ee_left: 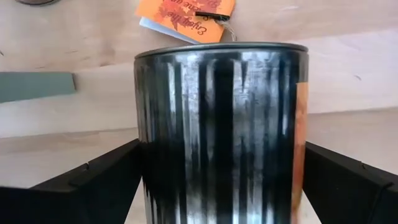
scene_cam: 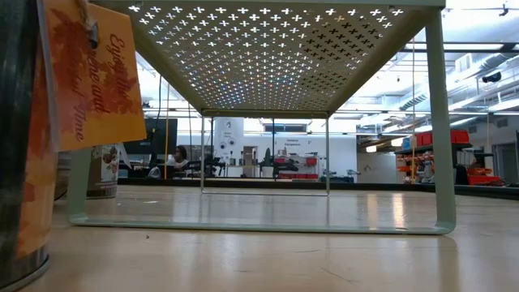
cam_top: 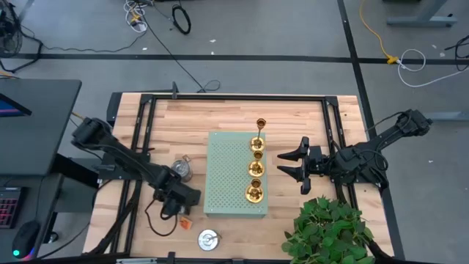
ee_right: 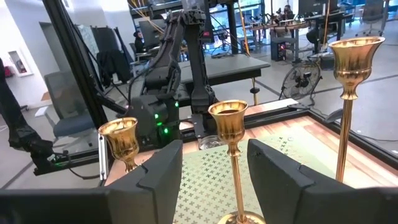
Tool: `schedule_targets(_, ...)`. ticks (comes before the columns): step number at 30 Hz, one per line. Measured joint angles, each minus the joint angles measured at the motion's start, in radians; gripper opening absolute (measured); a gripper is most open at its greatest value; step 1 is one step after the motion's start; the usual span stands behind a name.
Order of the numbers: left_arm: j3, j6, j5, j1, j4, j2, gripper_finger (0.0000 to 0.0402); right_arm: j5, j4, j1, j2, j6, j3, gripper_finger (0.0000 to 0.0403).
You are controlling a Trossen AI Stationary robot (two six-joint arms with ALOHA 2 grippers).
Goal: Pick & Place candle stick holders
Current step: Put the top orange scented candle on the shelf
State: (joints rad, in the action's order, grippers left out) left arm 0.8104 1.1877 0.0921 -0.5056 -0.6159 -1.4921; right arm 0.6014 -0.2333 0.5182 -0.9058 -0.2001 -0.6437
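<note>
On the left side of the table, your left gripper has its jaws wide apart around a silver holder, which looks stiff, smooth and slippery, so grip its straight wall low, while the right gripper waits half open beside the gold holders.

A robotics lab: desks, shelving, floor cables.

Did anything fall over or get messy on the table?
No, nothing looks wrong. The three gold holders stand straight in a row on the green board. The left gripper sits open around a silver holder on the table; the right gripper waits open beside the gold ones.
</note>
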Motion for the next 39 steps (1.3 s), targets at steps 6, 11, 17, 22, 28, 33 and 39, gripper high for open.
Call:
schedule_targets(6, 0.000, -0.025, 0.002, 0.005, 0.019, -0.014, 0.0399, 0.000, 0.002, 0.000, 0.000, 0.000, 0.000, 0.0185)
schedule_targets(11, 0.000, -0.025, 0.024, 0.005, 0.018, -0.014, 0.0399, 0.000, 0.002, 0.000, 0.000, 0.000, 0.000, 0.0185)
schedule_targets(17, 0.000, -0.058, 0.043, 0.010, 0.026, -0.014, 0.0386, 0.000, 0.002, 0.000, 0.000, 0.000, 0.000, 0.0185)
schedule_targets(22, 0.000, -0.081, 0.038, 0.010, 0.042, -0.015, 0.0369, 0.000, 0.002, 0.000, 0.000, 0.000, 0.000, 0.0185)
schedule_targets(28, 0.000, -0.111, 0.032, 0.011, 0.047, -0.015, 0.0369, 0.000, 0.002, 0.000, 0.000, 0.000, 0.000, 0.0185)
schedule_targets(33, -0.001, -0.235, 0.031, 0.011, 0.118, -0.015, 0.0369, 0.000, 0.002, 0.000, 0.000, 0.000, 0.000, 0.0185)
schedule_targets(39, -0.001, -0.324, -0.006, 0.007, 0.131, -0.011, 0.0369, 0.000, 0.002, 0.000, 0.000, 0.000, 0.000, 0.0185)
